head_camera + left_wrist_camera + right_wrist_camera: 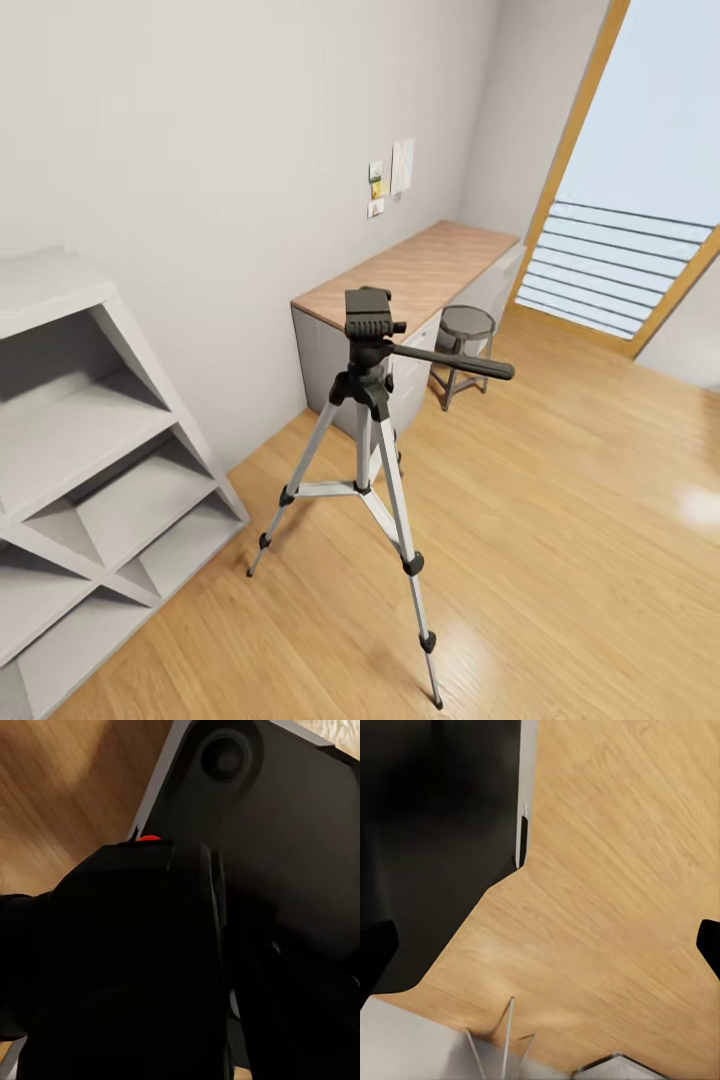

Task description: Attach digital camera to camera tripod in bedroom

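Note:
The camera tripod [365,420] stands in the middle of the bedroom's wood floor, its three silver legs spread. Its black head [368,315] is bare on top, and the pan handle [455,362] points right. The digital camera [112,915] is a black body with a red dot [148,838], very close in the left wrist view, with my left gripper [187,967] shut on it. My right gripper [540,949] hangs open over bare floor with nothing between its dark fingertips [375,952].
White cube shelving [90,450] stands at the left against the grey wall. A wood-topped desk [420,265] and a small dark round stool [466,325] are behind the tripod. A tall window [640,200] is at the right. Open floor [580,520] lies to the tripod's right.

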